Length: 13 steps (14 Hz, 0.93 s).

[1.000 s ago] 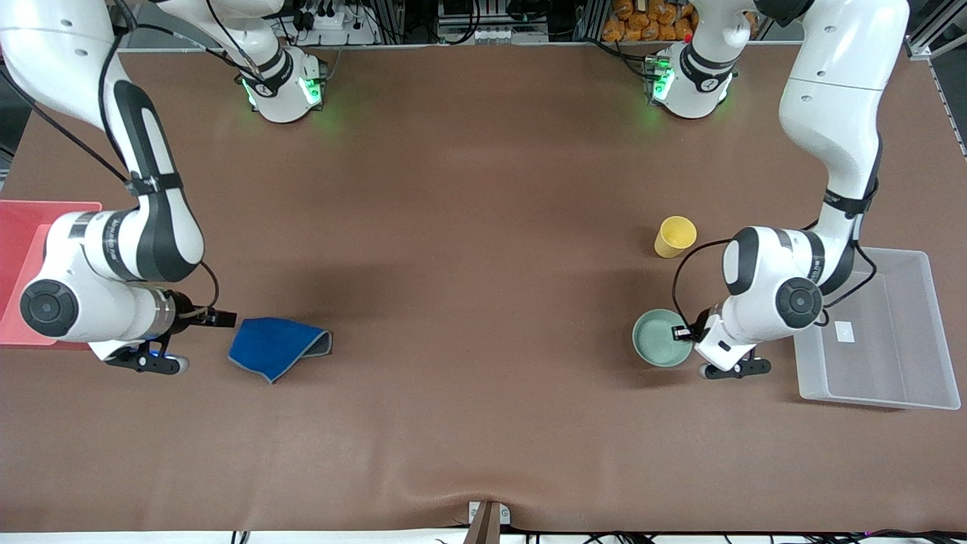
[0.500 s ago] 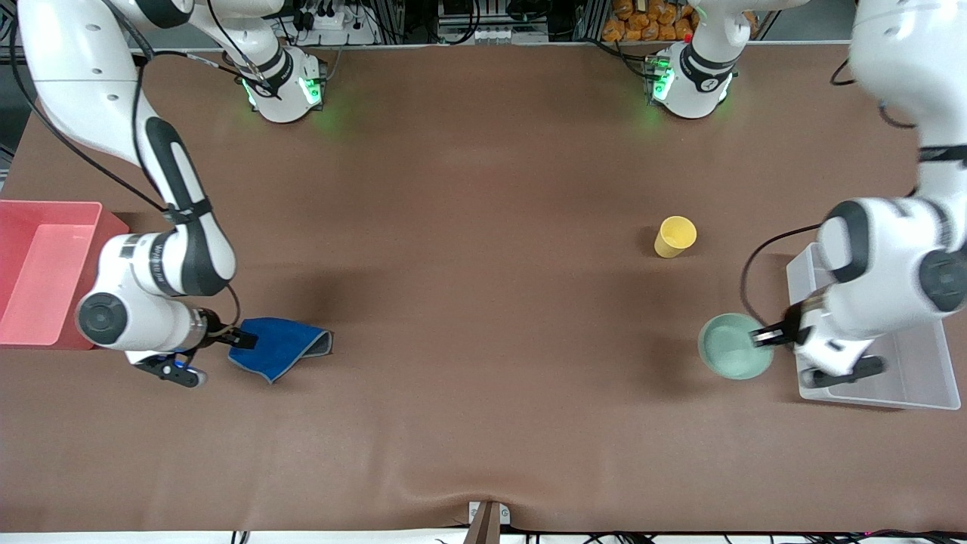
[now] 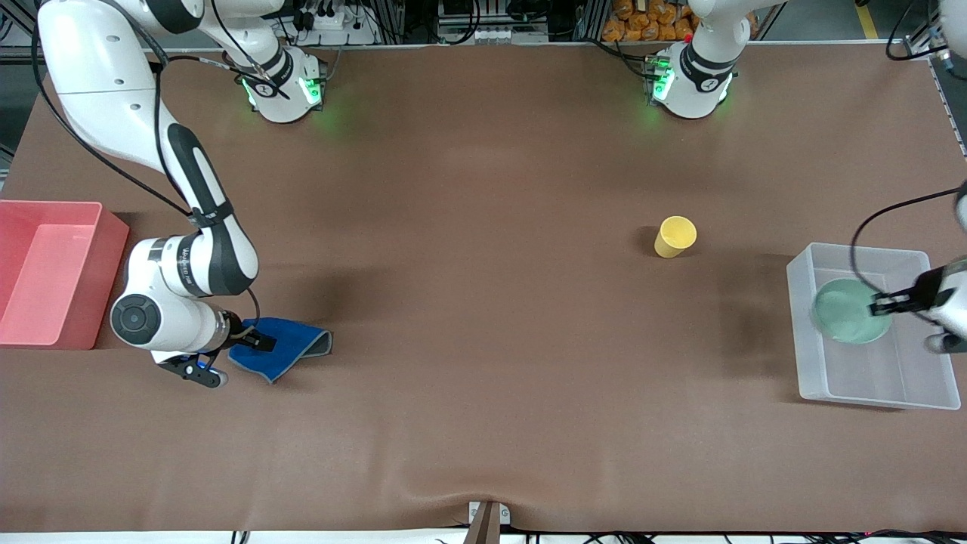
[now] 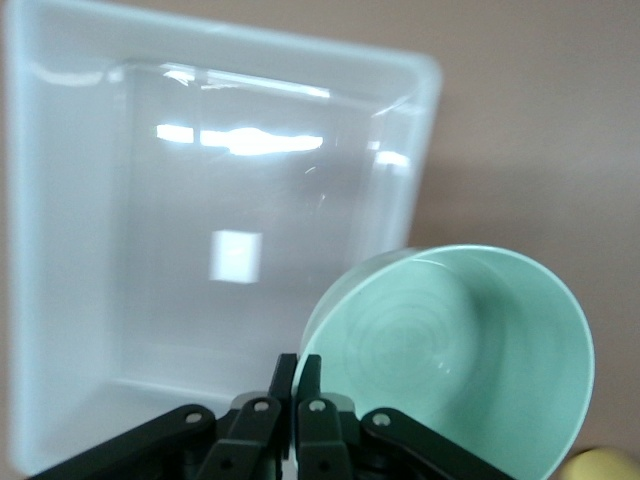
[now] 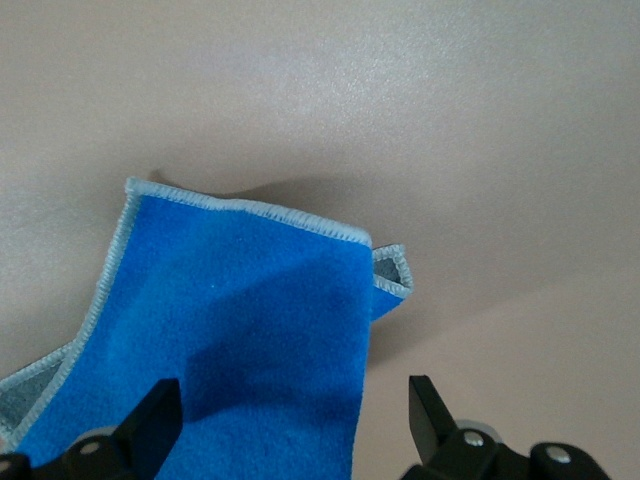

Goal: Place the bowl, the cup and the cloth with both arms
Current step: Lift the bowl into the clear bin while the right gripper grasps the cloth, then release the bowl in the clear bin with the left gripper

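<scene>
**Over the bin and over the cloth: both arms at their marks**

From the front, the left gripper point(image 3: 880, 306) hangs over the clear bin point(image 3: 801, 332) by the left arm's tabletop edge, jaws clenched on the bowl point(image 3: 846, 311). The cup point(image 3: 674, 236) stands apart on the tabletop point(image 3: 483, 317).

Left wrist: the bowl's rim is pinched, the bin's floor directly below.

Right wrist: the right gripper point(image 5: 290, 420) straddles the cloth point(image 5: 240, 340), jaws released, one finger off its edge.

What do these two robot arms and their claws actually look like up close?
Both arms are glossy white jointed tubes with black bands and joint caps, black cables looped alongside, and green-lit bases. The right gripper has two black, flat-tipped fingers; the left gripper is black too, with silver screws.
</scene>
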Available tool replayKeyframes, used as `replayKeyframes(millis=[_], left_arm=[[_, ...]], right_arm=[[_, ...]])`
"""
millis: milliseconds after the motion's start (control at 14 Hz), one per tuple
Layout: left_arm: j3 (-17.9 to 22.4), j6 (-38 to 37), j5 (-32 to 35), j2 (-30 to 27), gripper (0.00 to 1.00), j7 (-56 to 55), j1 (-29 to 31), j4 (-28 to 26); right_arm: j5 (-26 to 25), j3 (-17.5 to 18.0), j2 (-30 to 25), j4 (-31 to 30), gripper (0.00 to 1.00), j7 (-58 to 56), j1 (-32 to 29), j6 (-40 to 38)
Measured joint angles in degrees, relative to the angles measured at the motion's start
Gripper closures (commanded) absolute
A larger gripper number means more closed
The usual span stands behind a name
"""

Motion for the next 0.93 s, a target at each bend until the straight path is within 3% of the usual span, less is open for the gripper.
replayKeyframes(millis=[357,429,714,929], left_arm=[[-0.1,0.1,0.0,1.9,1.00,9.6,6.7,-1.3],[-0.2,0.6,0.0,2.6,1.00,9.6,6.7,-1.9],[-0.8,6.0,0.0,4.9,1.00,10.3,6.8,-5.5],[-0.8,10.1,-0.7,6.8,1.00,14.2,8.5,-6.8]], right_arm=[[0.0,-0.1,0.3,-0.1,0.03,0.5,-0.1,1.4],[0.0,-0.2,0.4,-0.4,0.10,0.9,-0.1,2.3],[0.0,-0.1,0.8,-1.8,0.57,4.4,-0.2,5.8],[0.0,0.2,0.8,-2.0,0.65,9.1,0.2,7.1]])
